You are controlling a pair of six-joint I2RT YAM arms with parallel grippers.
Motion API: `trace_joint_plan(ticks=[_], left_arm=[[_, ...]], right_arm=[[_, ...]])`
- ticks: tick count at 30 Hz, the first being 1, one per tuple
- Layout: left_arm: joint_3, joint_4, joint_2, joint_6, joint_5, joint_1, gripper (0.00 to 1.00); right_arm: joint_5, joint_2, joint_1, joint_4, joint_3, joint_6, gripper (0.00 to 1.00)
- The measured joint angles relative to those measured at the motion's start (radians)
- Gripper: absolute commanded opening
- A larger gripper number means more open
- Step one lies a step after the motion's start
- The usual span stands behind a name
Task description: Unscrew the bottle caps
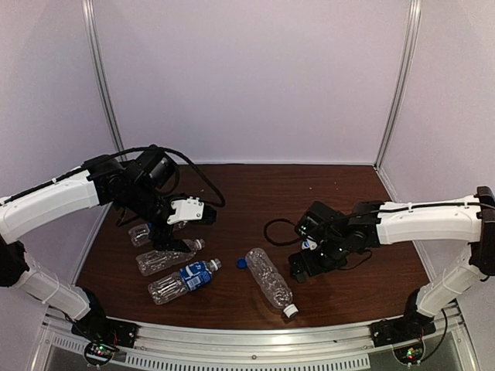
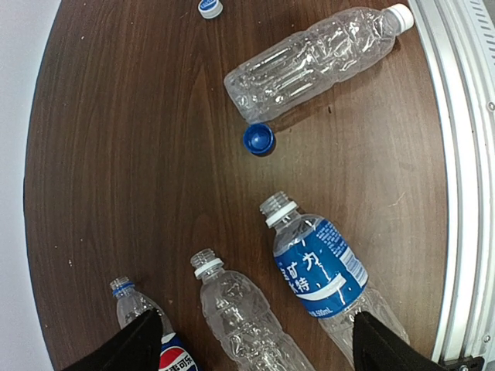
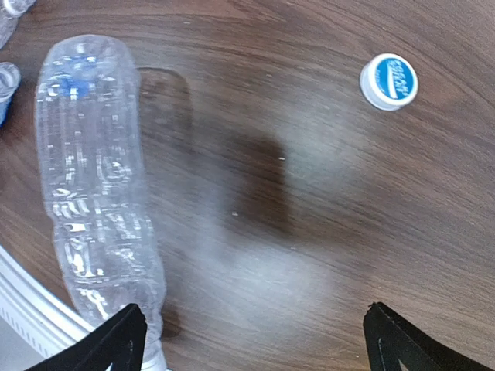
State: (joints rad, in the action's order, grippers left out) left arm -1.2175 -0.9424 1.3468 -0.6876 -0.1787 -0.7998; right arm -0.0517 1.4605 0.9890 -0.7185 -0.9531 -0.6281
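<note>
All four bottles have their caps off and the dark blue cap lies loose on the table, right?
No: three are open. The left wrist view shows the lone clear unlabelled plastic bottle with its white screw cap on. The dark blue round plastic cap does lie loose.

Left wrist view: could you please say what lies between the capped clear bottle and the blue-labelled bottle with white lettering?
A loose dark blue cap lies there, hollow side up, near the base of the capped clear bottle; the left wrist view shows it.
</note>
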Motion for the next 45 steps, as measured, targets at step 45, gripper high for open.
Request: trace_joint_plan(ticks=[45], left_arm=[[0.018,0.0,-0.014,0.0,-0.005,0.0,0.87]], right_arm=[[0.164,0.191,0.235,0.083,-0.005,-0.071,0.6]])
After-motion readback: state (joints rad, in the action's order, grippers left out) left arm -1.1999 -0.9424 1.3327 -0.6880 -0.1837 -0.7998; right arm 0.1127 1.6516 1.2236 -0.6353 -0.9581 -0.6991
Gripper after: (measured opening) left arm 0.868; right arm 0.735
